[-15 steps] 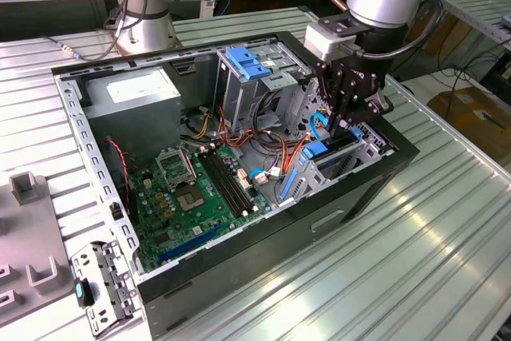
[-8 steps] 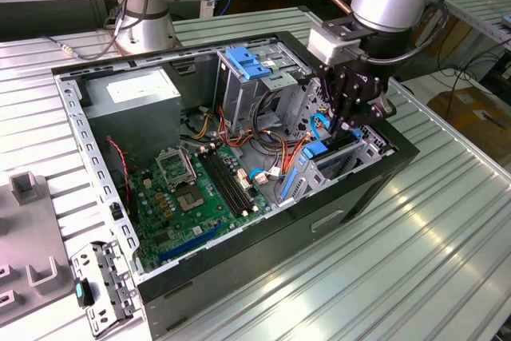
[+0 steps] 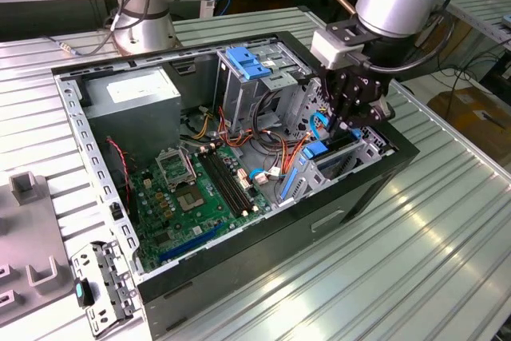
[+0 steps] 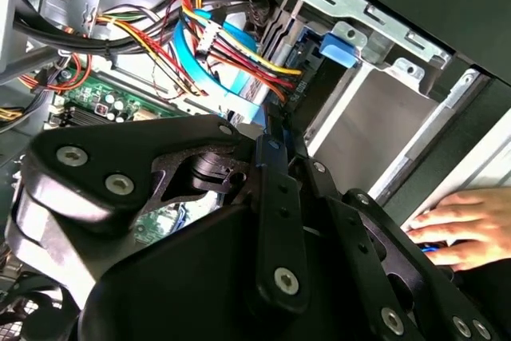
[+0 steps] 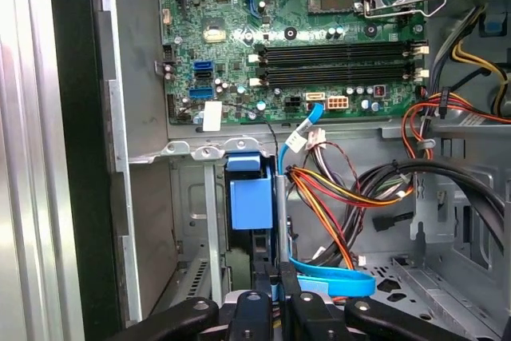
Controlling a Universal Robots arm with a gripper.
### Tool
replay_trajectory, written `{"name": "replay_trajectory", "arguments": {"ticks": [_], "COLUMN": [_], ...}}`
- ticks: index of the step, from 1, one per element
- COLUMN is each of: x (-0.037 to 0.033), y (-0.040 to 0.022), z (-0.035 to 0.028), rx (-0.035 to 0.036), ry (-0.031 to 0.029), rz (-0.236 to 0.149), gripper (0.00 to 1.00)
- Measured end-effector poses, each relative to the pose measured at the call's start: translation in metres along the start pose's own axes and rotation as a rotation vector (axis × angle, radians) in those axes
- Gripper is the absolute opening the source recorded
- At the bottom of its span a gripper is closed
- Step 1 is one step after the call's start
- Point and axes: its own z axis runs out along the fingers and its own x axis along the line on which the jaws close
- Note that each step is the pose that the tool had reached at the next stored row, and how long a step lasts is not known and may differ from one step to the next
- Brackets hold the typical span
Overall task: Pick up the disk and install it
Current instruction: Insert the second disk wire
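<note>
My gripper (image 3: 349, 125) hangs over the drive bay (image 3: 351, 157) at the front corner of the open computer case (image 3: 239, 261), on the exterior view's right. Its fingers stand close together, shut on the disk (image 3: 329, 149). The disk stands on edge and is partly sunk into the bay, with a blue rail showing at its side. In the first wrist view the gripper (image 5: 277, 303) pinches the disk's thin grey edge (image 5: 280, 221), beside a blue plastic tab (image 5: 247, 201). In the second wrist view the gripper (image 4: 275, 121) reaches into the bay, where most of the disk is hidden.
Bundled red, yellow and blue cables (image 3: 279, 145) run close beside the bay. The case also holds a green motherboard (image 3: 200, 189), a grey power supply (image 3: 132, 97) and a metal cage with a blue handle (image 3: 247, 69). A person's hand (image 4: 459, 225) rests by the bay's outer side. A loose bracket (image 3: 100, 285) lies on the table.
</note>
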Motion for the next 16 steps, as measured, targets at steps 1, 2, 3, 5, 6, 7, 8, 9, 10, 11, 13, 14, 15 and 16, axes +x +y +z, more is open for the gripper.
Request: {"name": "replay_trajectory", "arguments": {"ticks": [1,2,3,5,6,7,8,9,10,11,13,14,15,16], "x": [0.0000,0.0001,0.0009,0.0016,0.0017,0.0017,0.0018,0.0018,0.0018,0.0018,0.0018,0.0019,0.0019,0.0019], "y": [0.0000,0.0001,0.0001,0.0001,0.0001,0.0001,0.0001,0.0001,0.0001,0.0001,-0.0002,-0.0003,-0.0004,-0.0004], "z": [0.0000,0.0001,0.0004,0.0008,0.0012,0.0019,0.0019,0.0020,0.0019,0.0016,-0.0020,-0.0028,-0.0029,-0.0030], "rx": [0.0000,0.0000,0.0000,0.0000,0.0000,0.0000,0.0000,0.0000,0.0000,0.0000,0.0000,0.0000,0.0000,-0.0001], "ry": [0.0000,0.0000,0.0000,0.0000,0.0003,0.0003,0.0002,0.0001,0.0000,-0.0002,-0.0001,-0.0003,-0.0014,-0.0028], "rz": [0.000,0.000,0.000,0.000,0.000,0.000,0.000,0.000,0.000,0.000,0.000,0.000,0.000,0.000], "gripper": [0.16,0.16,0.16,0.16,0.16,0.16,0.16,0.16,0.16,0.16,0.16,0.16,0.16,0.16]}}
